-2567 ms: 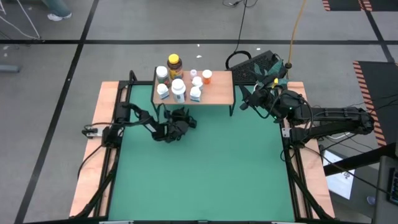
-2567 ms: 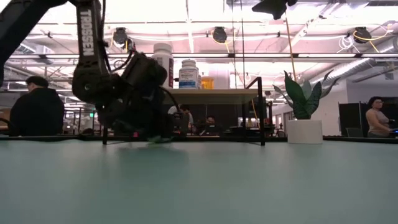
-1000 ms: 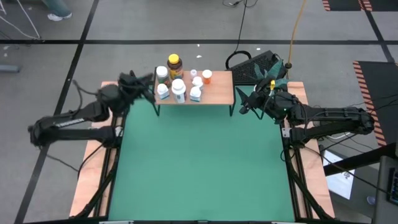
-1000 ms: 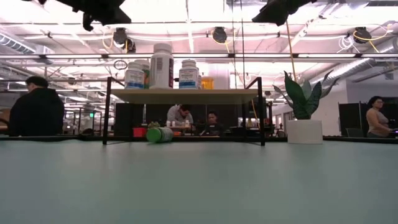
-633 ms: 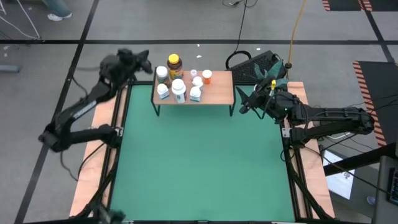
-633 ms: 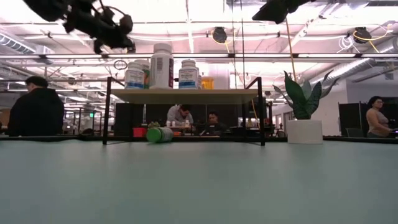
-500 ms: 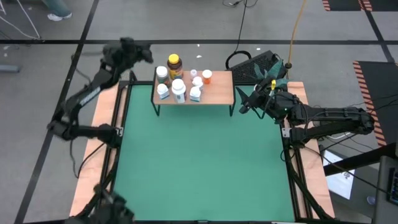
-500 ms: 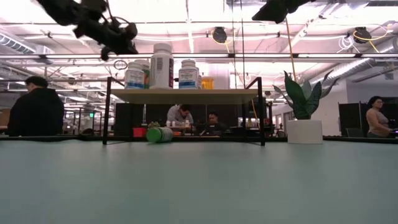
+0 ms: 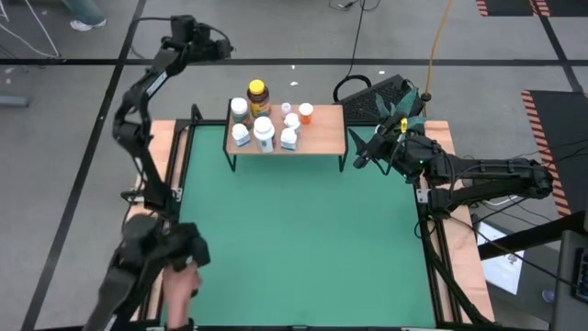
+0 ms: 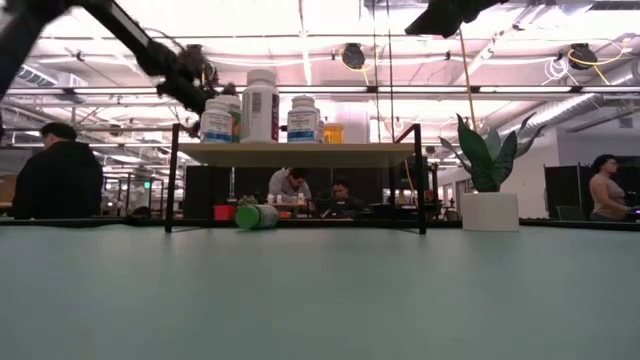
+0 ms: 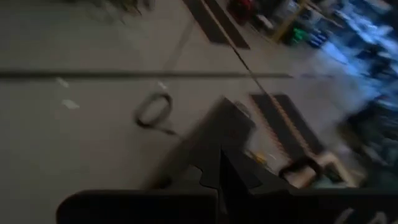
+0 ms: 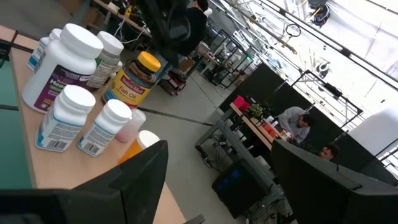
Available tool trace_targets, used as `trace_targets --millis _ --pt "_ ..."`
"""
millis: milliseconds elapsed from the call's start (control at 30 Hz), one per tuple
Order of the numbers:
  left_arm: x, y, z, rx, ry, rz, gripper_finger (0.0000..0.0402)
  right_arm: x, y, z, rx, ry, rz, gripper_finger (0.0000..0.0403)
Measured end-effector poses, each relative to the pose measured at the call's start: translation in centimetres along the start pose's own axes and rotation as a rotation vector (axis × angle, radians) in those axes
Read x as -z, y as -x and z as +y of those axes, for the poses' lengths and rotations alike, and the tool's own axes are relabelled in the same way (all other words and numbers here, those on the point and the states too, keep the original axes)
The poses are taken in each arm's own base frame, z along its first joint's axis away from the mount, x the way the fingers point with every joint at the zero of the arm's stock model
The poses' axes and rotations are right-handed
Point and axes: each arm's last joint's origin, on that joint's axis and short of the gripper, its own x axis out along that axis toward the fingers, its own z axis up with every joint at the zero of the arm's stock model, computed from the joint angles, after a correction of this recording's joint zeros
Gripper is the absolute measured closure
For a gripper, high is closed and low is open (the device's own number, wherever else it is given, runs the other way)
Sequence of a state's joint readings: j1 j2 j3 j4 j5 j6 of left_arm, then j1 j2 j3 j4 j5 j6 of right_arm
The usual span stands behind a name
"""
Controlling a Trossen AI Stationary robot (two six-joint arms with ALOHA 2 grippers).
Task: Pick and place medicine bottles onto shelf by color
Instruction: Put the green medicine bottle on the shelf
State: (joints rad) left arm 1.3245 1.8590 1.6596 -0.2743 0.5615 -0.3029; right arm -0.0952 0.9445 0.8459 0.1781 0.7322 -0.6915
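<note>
Several medicine bottles stand upright on the shelf (image 9: 323,134): white ones (image 9: 264,130), an amber one with a yellow lid (image 9: 258,94) and an orange one (image 9: 306,113). A green bottle (image 10: 257,216) lies on its side on the table under the shelf. My left gripper (image 9: 223,46) is shut and holds nothing; it hangs over the floor beyond the table's far left corner. My right gripper (image 9: 356,156) is open and holds nothing. It hangs level beside the shelf's right end, facing the bottles (image 12: 68,118).
A white plant pot (image 10: 490,211) stands at the table's far right, behind my right arm. A person's hand (image 9: 179,290) and a dark blurred shape show at the table's near left corner. People sit in the room beyond the table. The green mat (image 9: 294,239) spreads in front of the shelf.
My left arm has swung fast from low in front of the shelf's left half toward the table's far edge and past it, out over the floor, rolling its wrist as it went. My right arm and the bottles have kept still.
</note>
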Motion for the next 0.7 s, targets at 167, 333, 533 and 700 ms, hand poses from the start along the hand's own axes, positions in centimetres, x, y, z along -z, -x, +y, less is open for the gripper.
trace_targets --millis 167,333,533,700 --pt "0.7 -4.6 2.9 0.205 0.128 0.166 0.0401 0.0 0.0 0.0 0.0 0.0 0.0 0.0122" --pt "1.9 -7.9 4.6 0.249 0.217 0.239 0.0401 0.0 0.0 0.0 -0.003 0.003 0.004 0.0122" --pt "2.2 -9.1 3.0 0.259 0.148 0.231 0.0401 0.3 0.0 0.3 -0.024 0.003 0.029 0.0122" --pt "3.0 -9.7 2.1 0.255 0.141 0.269 0.0401 0.4 0.0 0.3 -0.026 0.001 0.032 0.0122"
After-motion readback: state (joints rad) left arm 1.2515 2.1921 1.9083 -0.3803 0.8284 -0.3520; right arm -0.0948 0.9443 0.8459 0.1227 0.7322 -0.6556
